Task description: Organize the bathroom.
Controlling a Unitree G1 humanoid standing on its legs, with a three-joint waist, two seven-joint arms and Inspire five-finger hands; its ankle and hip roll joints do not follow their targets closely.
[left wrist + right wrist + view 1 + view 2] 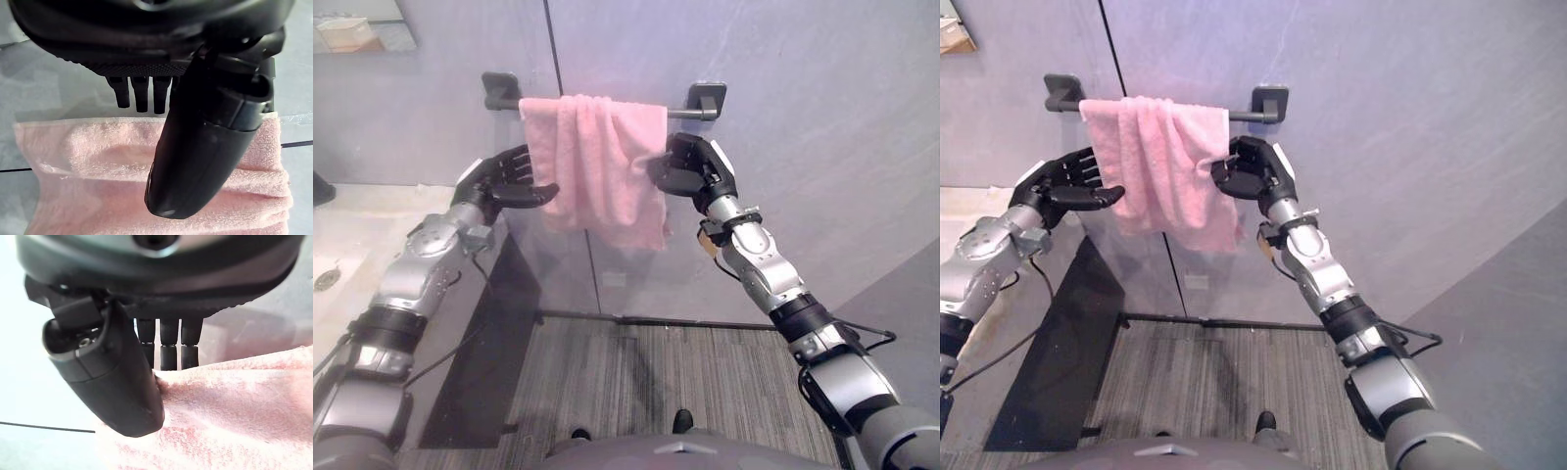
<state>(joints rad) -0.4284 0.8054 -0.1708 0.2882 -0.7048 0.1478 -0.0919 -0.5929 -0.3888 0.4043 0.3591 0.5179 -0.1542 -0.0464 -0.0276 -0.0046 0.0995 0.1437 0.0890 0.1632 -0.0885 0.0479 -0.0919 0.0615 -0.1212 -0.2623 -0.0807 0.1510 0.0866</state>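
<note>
Left eye view has the pink towel (597,166) draped over a dark towel bar (690,113) in the upper centre of the frame, mounted on a grey panelled wall (822,117). The cloth hangs bunched in vertical folds, its lower edge uneven and longest toward the lower right of the drape. A short stretch of bare bar shows right of the towel, up to the right bracket; on the left the cloth runs almost to the left bracket.

The right hand (690,168) sits at the towel's right edge, centre of the frame, with its thumb and fingers closed on that edge of the cloth. The right wrist view confirms it: the towel's side edge is tucked between the thumb and the fingers (168,350).

The left hand (499,181) is at centre left, just beside the towel's left edge, fingers loosely bent and thumb stretched toward the cloth, holding nothing. In the left wrist view its thumb (205,147) hangs in front of the towel and the fingers stand apart above the cloth's top hem, without pinching it.

Below the towel the wall is bare down to the striped floor (685,382). A pale table (352,235) with a round drain lies at the left edge of the frame, under the left arm.
</note>
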